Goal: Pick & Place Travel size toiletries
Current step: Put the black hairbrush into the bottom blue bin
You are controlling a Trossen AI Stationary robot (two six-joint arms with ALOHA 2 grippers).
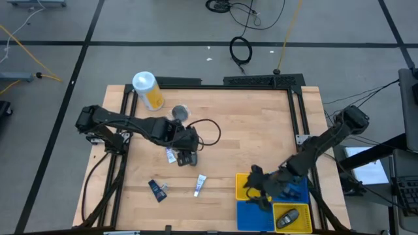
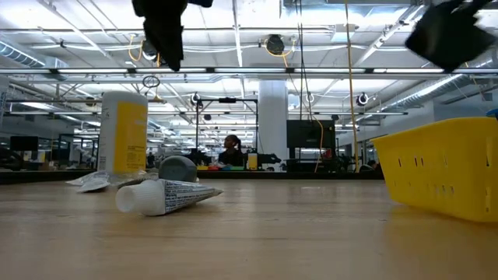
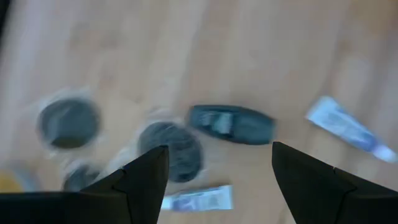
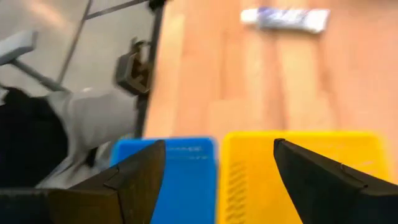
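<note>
Your left hand point(image 1: 187, 156) hangs with fingers apart and empty over the middle of the table point(image 1: 261, 124), above a dark oval bottle point(image 3: 231, 124) and round grey jars point(image 3: 171, 149). A white tube point(image 1: 200, 185) lies nearer the yellow bin point(image 1: 243, 185). Your right hand point(image 1: 257, 183), also apart and empty, is over that bin.
</note>
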